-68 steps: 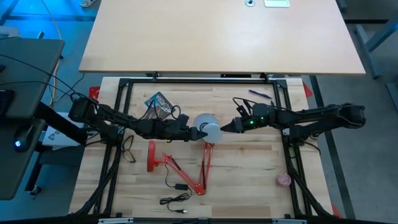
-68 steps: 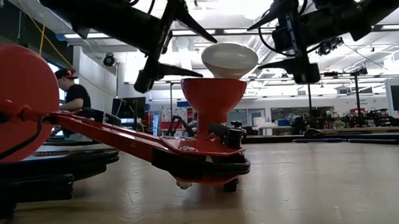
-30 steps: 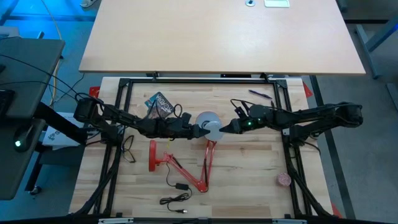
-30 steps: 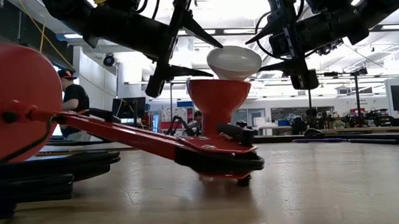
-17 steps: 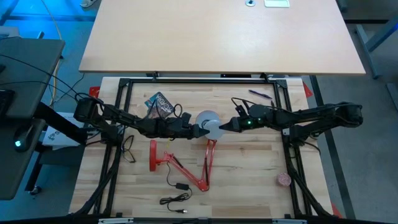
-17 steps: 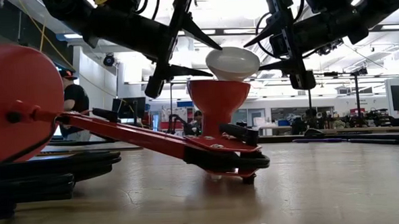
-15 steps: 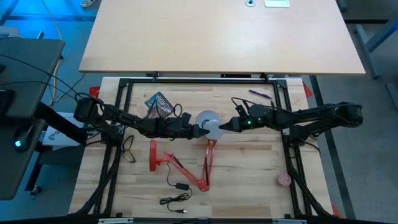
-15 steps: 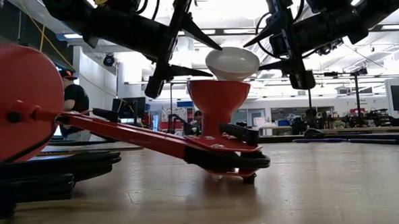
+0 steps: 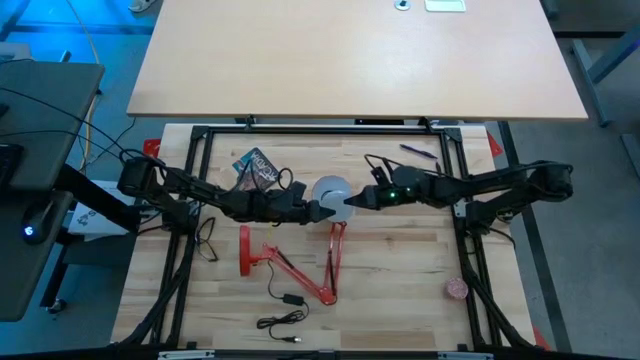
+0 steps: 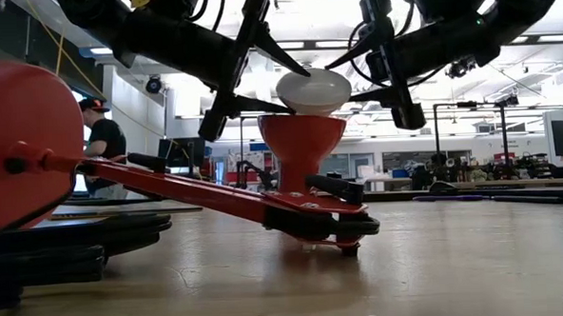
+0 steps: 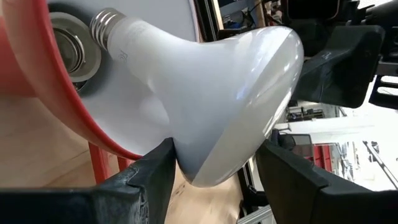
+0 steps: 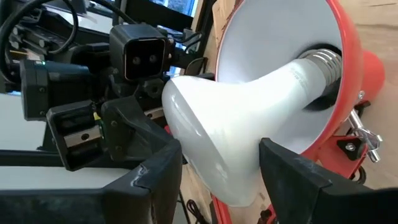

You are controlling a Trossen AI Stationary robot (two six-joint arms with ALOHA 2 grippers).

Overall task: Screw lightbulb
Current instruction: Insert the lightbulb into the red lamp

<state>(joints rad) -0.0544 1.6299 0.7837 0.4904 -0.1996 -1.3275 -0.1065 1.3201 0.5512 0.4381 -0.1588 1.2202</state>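
Observation:
The white lightbulb (image 9: 332,190) stands dome up in the red lamp's shade (image 10: 303,143). Its threaded neck (image 11: 106,25) is at the socket (image 11: 68,46). The lamp's red arm (image 9: 330,265) and round base (image 9: 247,252) lie on the wooden table. My left gripper (image 9: 318,209) reaches in from the table's left and is shut on the bulb's dome (image 11: 205,93). My right gripper (image 9: 352,203) reaches in from the right. It is open, with a finger on either side of the dome (image 12: 236,137). My left gripper pinches the wide dome of the bulb near its rim (image 11: 177,149) between its two fingers. It comes in about level from the table's left. The bulb is held above the table, neck down in the shade. My right gripper's fingers (image 12: 165,168) lie close along the dome's sides; whether they touch it I cannot tell.
A dark packet (image 9: 258,167) lies at the far left of the board, and a purple pen (image 9: 418,151) at the far right. A black cable with a plug (image 9: 285,305) is near the front edge, and a pink round thing (image 9: 457,289) at the right front. A person (image 10: 100,137) stands in the room behind.
My right gripper has moved toward the table's left and closed in on the bulb's dome. The bulb, held by my left gripper, has gone from tilted to nearly level and sunk lower into the shade. The lamp's arm has shifted a little to the right.

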